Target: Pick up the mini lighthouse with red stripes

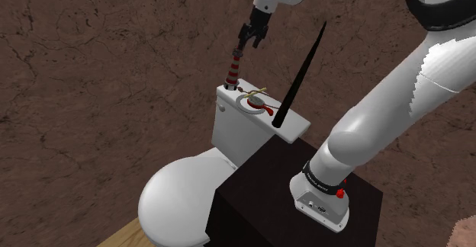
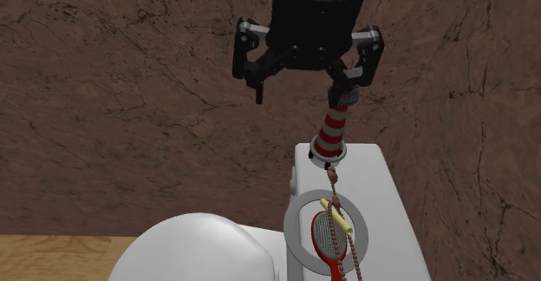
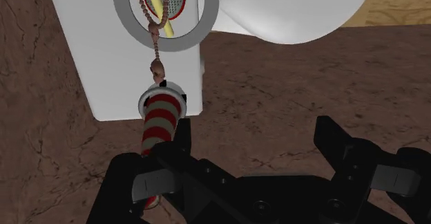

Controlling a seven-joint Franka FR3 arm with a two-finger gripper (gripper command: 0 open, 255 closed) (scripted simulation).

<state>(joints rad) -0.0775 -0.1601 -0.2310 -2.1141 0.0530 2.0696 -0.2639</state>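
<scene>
Gripper (image 2: 303, 84) is wide open and holds nothing. The mini lighthouse (image 2: 332, 130) stands on the far corner of the toilet tank lid (image 2: 386, 201), base on the lid and leaning slightly.

- **Second exterior view:** the lighthouse top sits right at one fingertip. The other finger is well off to the side, so it isn't between the jaws.
- **Wrist view:** this agrees. The tower runs alongside the outer face of one finger (image 3: 181, 136); can't tell if they touch.
- **Shoulder view:** this adds a long black spike (image 1: 299, 78) rising off the lid end nearest the dark stand (image 1: 259, 188). The stand is just beside the tank, and the white bowl lid (image 1: 172, 200) is in front of it.

The lighthouse is a slim tower with red and cream bands, a pale collar at the base and a greyish top.

Also on the tank lid is a grey ring (image 2: 294, 232) with a red racket (image 2: 326, 234) and a yellow stick (image 2: 341, 221) inside it. A brown bead string (image 2: 335, 182) runs from the lighthouse base across the ring.
</scene>
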